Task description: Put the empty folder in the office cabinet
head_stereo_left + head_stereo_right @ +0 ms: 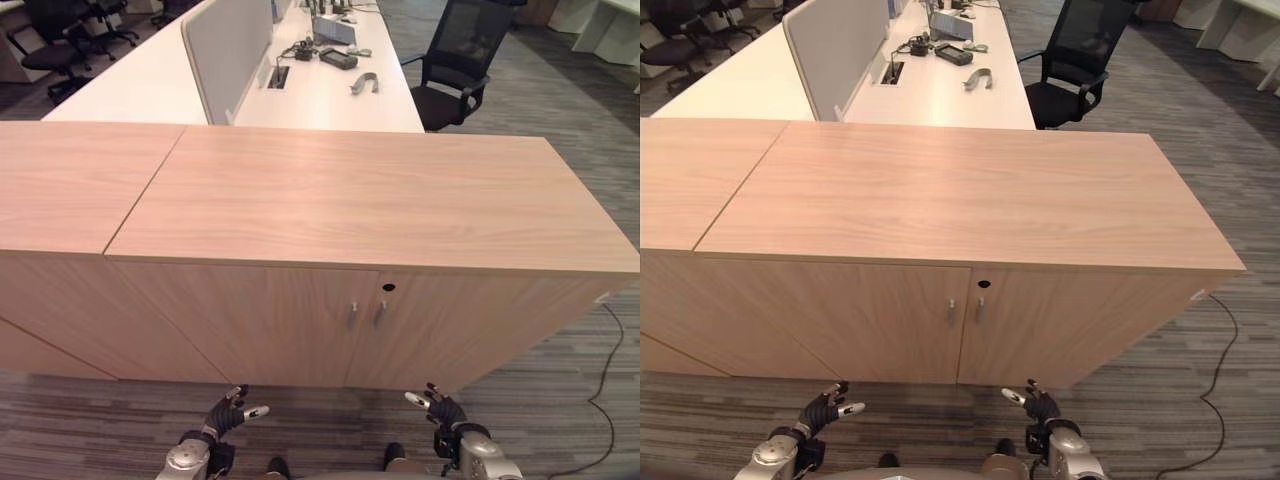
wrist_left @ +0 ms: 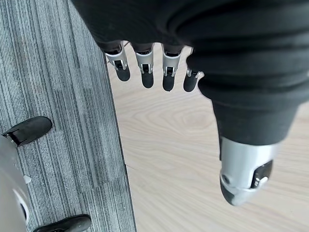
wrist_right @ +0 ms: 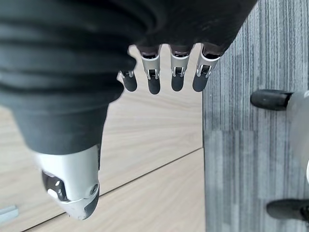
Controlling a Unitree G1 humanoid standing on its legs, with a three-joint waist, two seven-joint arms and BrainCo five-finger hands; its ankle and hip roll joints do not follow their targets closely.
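1. Office cabinet: light wood, low and wide, directly ahead of me. Both doors are shut. Two small metal handles stand side by side at the door seam, with a round dark lock hole just above the right one. The top is bare wood.
2. Second cabinet: same wood, butted against the first on my left.
3. Folder: I cannot tell where it is. I see nothing in either hand.
4. Left hand: low, near the cabinet front and apart from it. Its fingers are straight and spread, and its thumb stands well apart.
5. Right hand: level with the left, also short of the doors. Its fingers are straight and relaxed, with the thumb out to the side.
6. Head views give the white desk behind the cabinet, a grey divider screen, a dark device, a curved grey object and a black office chair.
7. Wrist views add a close look at the wood front. The right wrist view catches a panel seam and one handle end.
8. Room: a strip of grey striped carpet lies between the hands and the cabinet base, and open carpet runs past the cabinet's right end.
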